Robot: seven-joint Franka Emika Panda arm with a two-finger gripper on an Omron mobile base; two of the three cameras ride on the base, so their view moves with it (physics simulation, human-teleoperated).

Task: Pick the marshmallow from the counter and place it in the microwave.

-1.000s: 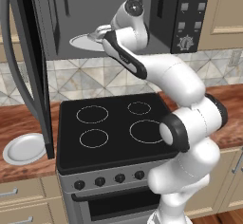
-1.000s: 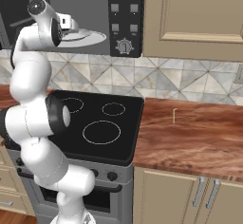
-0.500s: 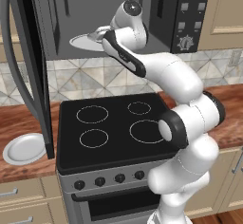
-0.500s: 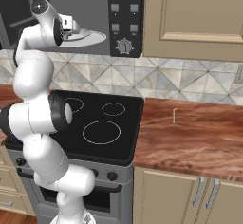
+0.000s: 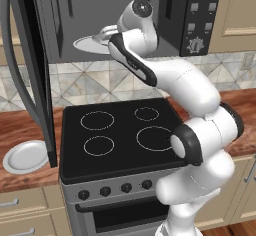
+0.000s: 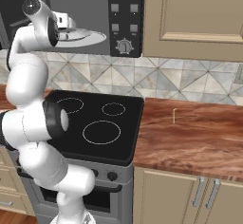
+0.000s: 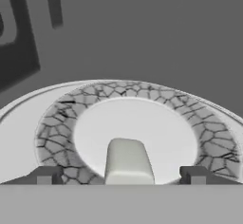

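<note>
My gripper (image 7: 121,175) is open inside the open microwave (image 5: 165,15), low over its round pale glass tray (image 7: 57,118). The off-white marshmallow (image 7: 128,161) lies on a plate with a crackle-patterned rim on the tray, between the two spread fingertips (image 7: 45,175), with a clear gap on either side of it. From the base cameras my hand (image 5: 102,34) reaches into the dark cavity just above the tray (image 5: 85,45); in the right base view the gripper (image 6: 66,24) sits over the tray (image 6: 90,38), left of the button-and-dial panel (image 6: 124,23). The marshmallow is hidden in both base views.
The microwave door (image 5: 25,80) hangs open at the left, down to counter level. A round white plate (image 5: 25,156) lies on the wood counter (image 5: 20,130) beside the black stovetop (image 5: 120,130). Right of the stove runs more counter (image 6: 190,133) with a thin pale object (image 6: 174,115).
</note>
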